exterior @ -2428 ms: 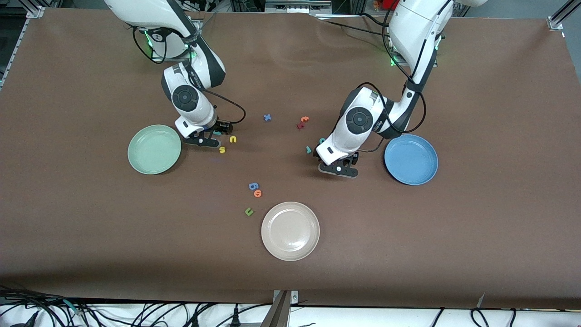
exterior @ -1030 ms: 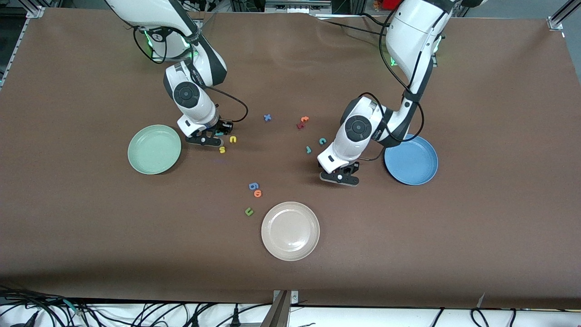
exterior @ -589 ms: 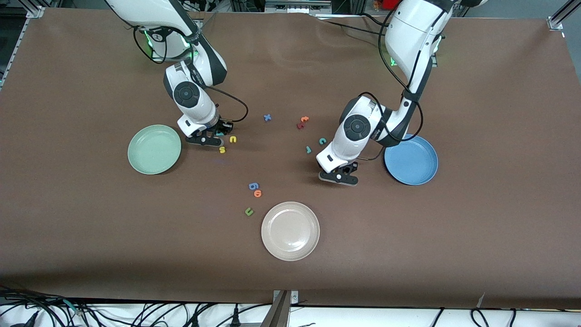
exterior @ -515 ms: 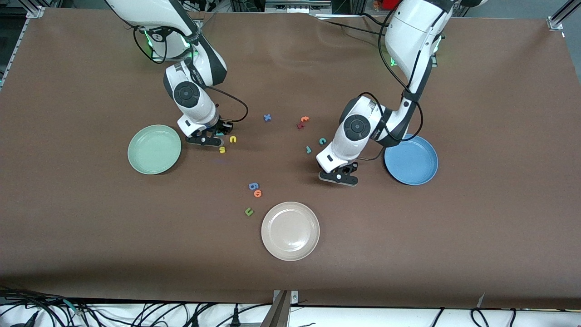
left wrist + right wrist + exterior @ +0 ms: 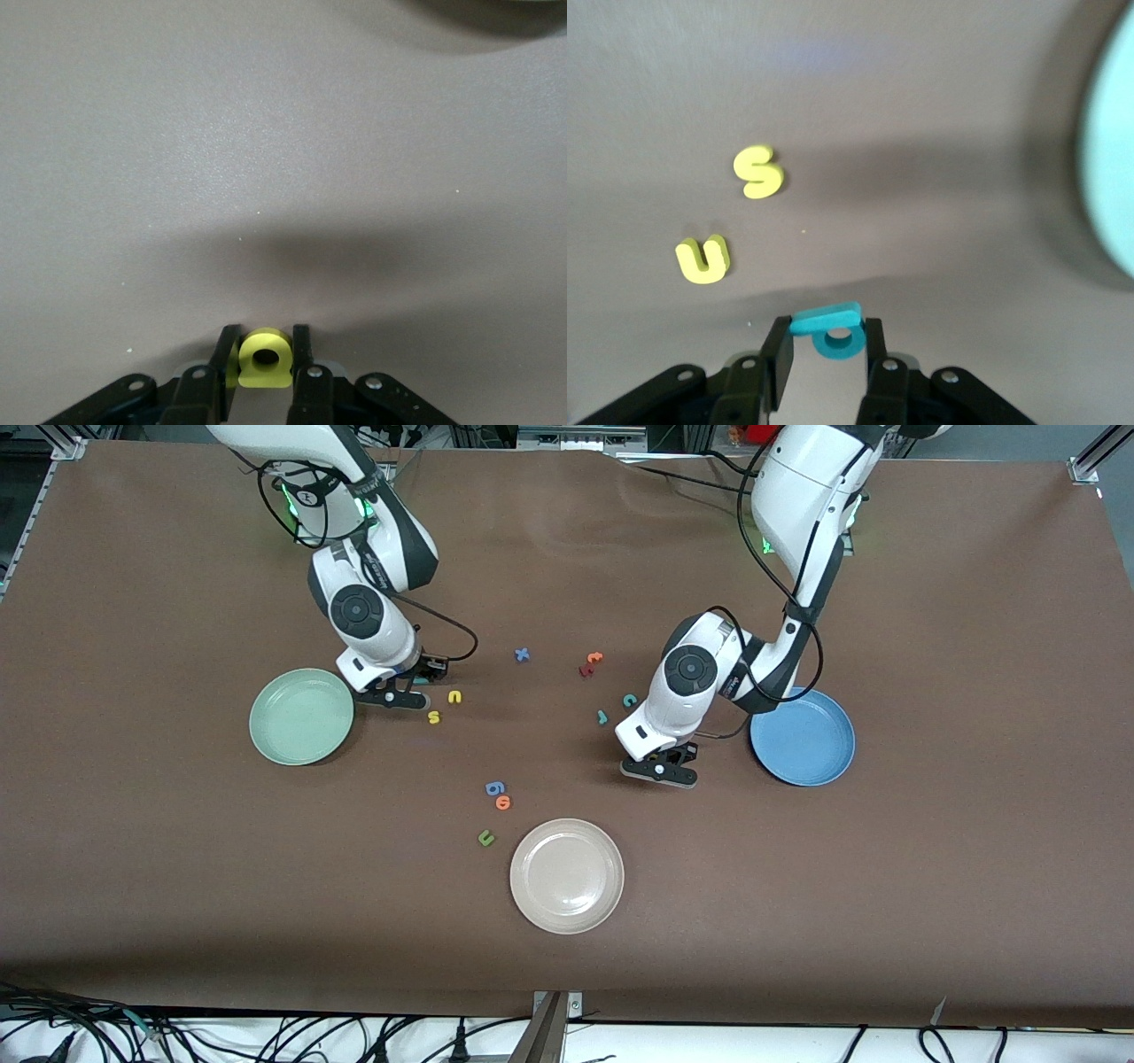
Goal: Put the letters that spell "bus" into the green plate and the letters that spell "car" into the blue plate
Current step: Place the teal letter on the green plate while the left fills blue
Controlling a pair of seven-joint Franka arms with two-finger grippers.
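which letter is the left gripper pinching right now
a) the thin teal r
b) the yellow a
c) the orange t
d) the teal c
b: the left wrist view shows the left gripper with its jaws closed on the yellow a, while the teal c and the thin teal r lie on the table away from it.

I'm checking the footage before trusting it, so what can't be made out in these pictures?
- Front view: the teal b in the right gripper is hidden under that arm's wrist.
- Front view: the yellow a in the left gripper is hidden likewise.
- Right wrist view: the green plate is cut off by the edge and blurred.
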